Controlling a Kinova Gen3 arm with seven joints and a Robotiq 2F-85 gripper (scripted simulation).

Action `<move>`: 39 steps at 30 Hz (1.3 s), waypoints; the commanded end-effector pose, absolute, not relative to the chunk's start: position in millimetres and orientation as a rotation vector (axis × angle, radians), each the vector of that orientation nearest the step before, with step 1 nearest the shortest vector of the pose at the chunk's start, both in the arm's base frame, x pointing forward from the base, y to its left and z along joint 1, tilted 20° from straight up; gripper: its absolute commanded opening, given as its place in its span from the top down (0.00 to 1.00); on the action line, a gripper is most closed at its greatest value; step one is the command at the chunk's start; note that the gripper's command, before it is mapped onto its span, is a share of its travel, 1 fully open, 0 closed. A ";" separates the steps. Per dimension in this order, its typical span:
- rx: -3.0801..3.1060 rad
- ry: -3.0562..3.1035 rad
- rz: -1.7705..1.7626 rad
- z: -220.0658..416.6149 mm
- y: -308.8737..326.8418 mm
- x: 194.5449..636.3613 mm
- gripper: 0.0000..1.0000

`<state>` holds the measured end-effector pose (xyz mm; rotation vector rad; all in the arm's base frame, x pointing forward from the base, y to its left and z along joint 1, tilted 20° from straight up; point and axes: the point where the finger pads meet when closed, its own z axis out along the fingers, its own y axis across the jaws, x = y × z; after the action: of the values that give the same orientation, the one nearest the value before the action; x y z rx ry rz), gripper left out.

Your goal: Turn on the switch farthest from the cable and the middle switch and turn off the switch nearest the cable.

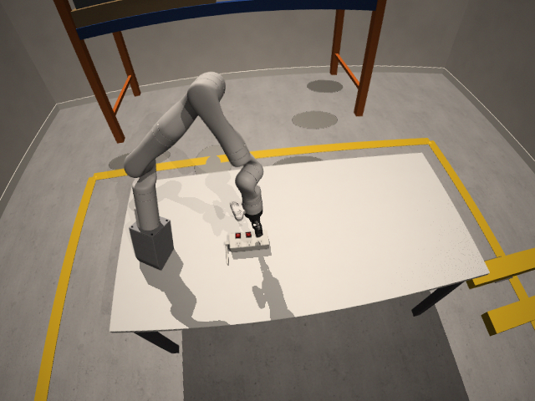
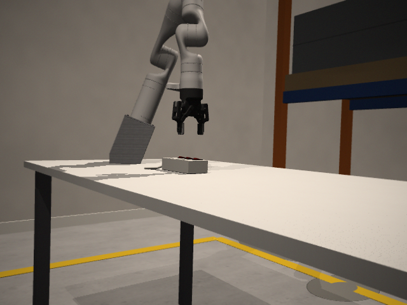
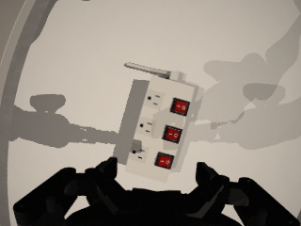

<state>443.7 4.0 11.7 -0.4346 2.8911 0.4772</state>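
White table [image 1: 354, 224] inside a yellow floor border [image 1: 68, 241], grey room, orange-legged rack [image 1: 363, 56] at the back.

Pincer [image 2: 190, 128] is released: fingers spread wide, nothing between them, pointing straight down. It hangs in the air, well above the table and apart from everything.

Power strip [image 3: 160, 127] sits below it, flat on the table, right way up. In the wrist view it's at 12 o'clock from the fingertips, centre frame, tilted a bit clockwise, with its near end just beyond the gap between the two fingers. In the top view the pincer [image 1: 257, 228] covers the strip's 3 o'clock end [image 1: 248, 242].

Cable [image 3: 147, 71] stub exits the far end of the strip at 12 o'clock in the wrist view. In the top view it leaves the 9 o'clock end and bends toward 6.

Switches: three red rockers in one row along the strip's 3 o'clock edge in the wrist view: nearest the cable [image 3: 181, 105], middle [image 3: 172, 134], farthest [image 3: 165, 161]. Can't tell on/off from any view. Three sockets [image 3: 146, 127] beside them, one per switch.

Arm base [image 1: 151, 243] stands on the table at 9 o'clock of the strip in the top view, near but not touching. Between the pincer and the strip there is only air.

Count: one arm, one pincer, one strip, three switches, three sockets, one table.
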 end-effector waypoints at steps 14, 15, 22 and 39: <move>-0.108 2.950 0.478 6.0 18.3 460.3 0.00; -0.106 2.951 0.478 6.0 18.4 460.0 0.00; -0.105 2.951 0.478 6.1 18.4 460.0 1.00; -0.105 2.951 0.478 6.1 18.4 460.0 1.00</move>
<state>456.1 20.8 6.6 -0.1306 2.9555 0.4859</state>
